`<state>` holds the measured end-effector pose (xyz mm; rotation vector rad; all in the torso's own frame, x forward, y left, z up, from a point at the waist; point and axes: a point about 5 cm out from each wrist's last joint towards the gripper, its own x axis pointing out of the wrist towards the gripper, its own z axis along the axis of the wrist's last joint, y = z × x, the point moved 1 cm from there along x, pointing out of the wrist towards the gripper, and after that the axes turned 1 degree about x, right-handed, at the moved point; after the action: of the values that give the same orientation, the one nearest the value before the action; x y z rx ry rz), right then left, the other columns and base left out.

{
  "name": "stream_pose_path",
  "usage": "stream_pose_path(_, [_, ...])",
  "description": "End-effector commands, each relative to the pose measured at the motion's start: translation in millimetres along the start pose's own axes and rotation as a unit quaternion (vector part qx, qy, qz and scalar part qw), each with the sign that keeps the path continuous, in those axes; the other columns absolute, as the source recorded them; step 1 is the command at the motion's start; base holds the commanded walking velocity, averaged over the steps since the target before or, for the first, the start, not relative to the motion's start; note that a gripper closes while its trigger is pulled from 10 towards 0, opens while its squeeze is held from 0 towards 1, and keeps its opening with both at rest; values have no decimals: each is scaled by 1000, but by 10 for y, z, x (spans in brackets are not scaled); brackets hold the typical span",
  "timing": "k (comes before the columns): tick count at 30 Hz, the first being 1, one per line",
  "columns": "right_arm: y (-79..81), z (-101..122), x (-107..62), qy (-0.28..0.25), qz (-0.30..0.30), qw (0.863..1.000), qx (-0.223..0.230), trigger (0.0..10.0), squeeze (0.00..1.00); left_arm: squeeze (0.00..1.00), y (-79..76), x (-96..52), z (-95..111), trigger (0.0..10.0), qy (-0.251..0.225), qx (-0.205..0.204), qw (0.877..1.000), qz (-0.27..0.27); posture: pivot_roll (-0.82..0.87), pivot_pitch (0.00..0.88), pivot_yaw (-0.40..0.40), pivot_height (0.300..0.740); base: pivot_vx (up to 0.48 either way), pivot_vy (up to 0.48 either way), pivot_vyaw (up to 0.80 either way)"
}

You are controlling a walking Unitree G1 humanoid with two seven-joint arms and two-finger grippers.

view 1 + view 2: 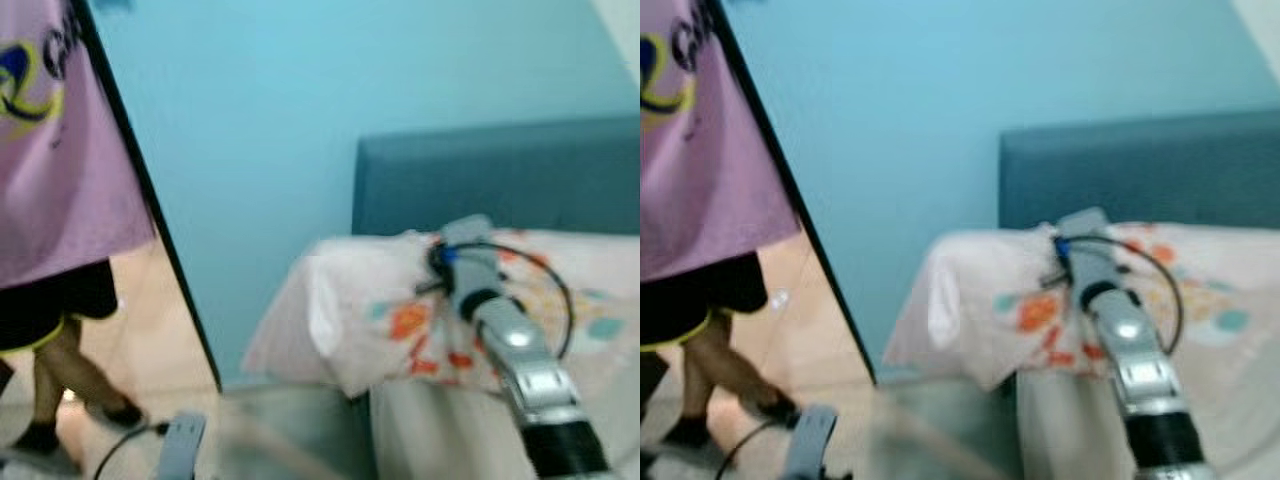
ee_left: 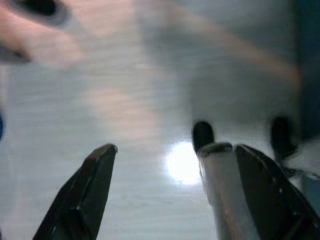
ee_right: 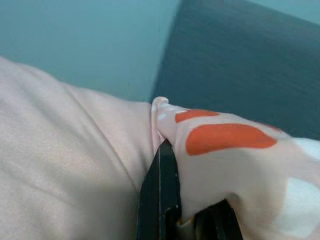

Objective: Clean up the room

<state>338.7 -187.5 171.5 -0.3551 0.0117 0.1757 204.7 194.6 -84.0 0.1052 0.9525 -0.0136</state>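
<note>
Pale cotton printed with orange and teal blotches covers a pillow (image 1: 400,320) that rests on a bed against a dark teal headboard (image 1: 500,175), with a light blue wall (image 1: 260,130) behind. The robot's right arm, silver with a black cuff and a looping black cable, reaches forward across the bed to this pillow. In the right wrist view the right gripper (image 3: 172,200) has its two black fingers pressed close together on a fold of the pillow's fabric, an orange patch of the print sitting just beside the finger (image 3: 160,195) that shows most clearly; the cloth bunches up between and over the fingers. The pillow's near corner hangs over the edge of the bed toward the robot's left. The left gripper (image 2: 175,190) hangs low over a pale, glossy floor (image 2: 125,100), its two black fingers spread well apart with nothing between them; a bright spot of reflected light lies on the floor between them, and a grey post stands just beside one finger. On the left of the head views, past a dark diagonal door edge (image 1: 150,200), a person (image 1: 60,200) in a lilac top and dark shorts stands on a tan floor. The head views are somewhat blurred.
</note>
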Motion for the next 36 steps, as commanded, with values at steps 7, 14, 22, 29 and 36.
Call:
stream_pose_path(7, [-36, 105, -19, -24, -8, 999, -31, 10000, 0, 0, 58, -3, 8, 10000, -1, -5, 1000, 10, -96, 0, 47, 740, 0, 0, 0])
stream_pose_path(14, [-42, 65, -22, -12, -14, 999, -28, 10000, 0, 0, 60, -5, 4, 10000, -1, -1, 1000, 8, -96, 0, 45, 740, 37, 0, 0])
stream_pose_path(22, [-90, 70, -20, -12, -32, 999, -32, 10000, 0, 0, 40, -3, 7, 10000, -2, 9, 1000, 2, -98, 0, 47, 740, 370, 0, 0])
stream_pose_path(29, [-243, 51, -31, -1, -80, 996, -27, 10000, 0, 0, 30, -2, 15, 10000, -4, 11, 1000, -2, -97, 0, 49, 740, 446, 0, -319])
stream_pose_path(36, [-481, 74, -79, 0, -137, 990, -45, 10000, 0, 0, 45, -5, 10, 10000, -4, 13, 1000, -2, -95, 0, 53, 740, 425, 0, -744])
